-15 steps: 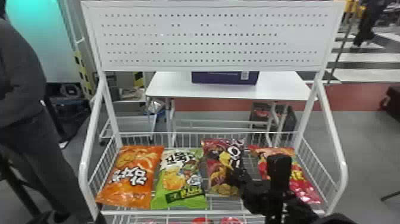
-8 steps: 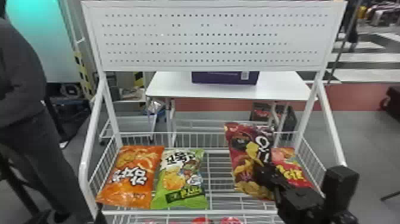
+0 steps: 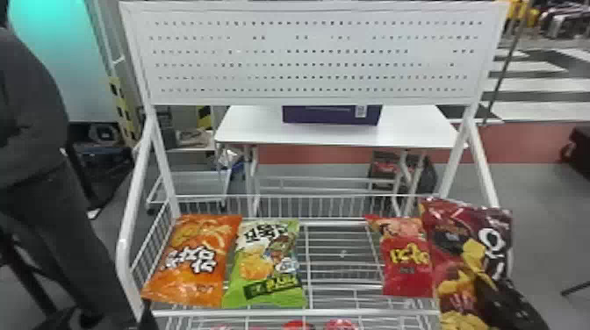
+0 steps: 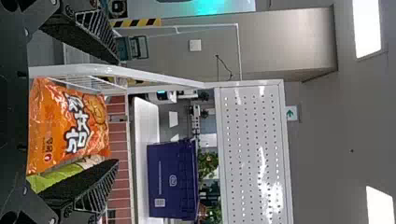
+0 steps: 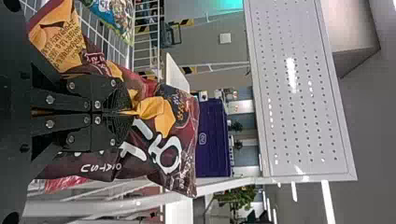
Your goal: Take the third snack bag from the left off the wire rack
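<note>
orange bag [image 3: 193, 261], green bag [image 3: 265, 263], red bag [image 3: 404, 263], maroon-and-yellow snack bag [image 3: 469, 259]; white wire rack [image 3: 131, 219], white back panel [image 3: 307, 52] dot-perforated.

Bold white lettering: orange foil snack bag [image 3: 193, 261], left edge of the white wire rack [image 3: 338, 254]. Dark lettering and a printed dark strip: green snack bag [image 3: 265, 263] beside it. Yellow lettering: red snack bag [image 3: 404, 259]. White lettering: dark maroon snack bag [image 3: 469, 259]. Small white code label [image 3: 360, 111]: dark blue box [image 3: 331, 115]. Green arrow sign [image 4: 290, 113]: grey wall [image 4: 327, 140].

The head camera looks forward and down at the wire rack [image 3: 342, 259]; both sideways wrist cameras share its pegboard [image 3: 307, 52].
</note>
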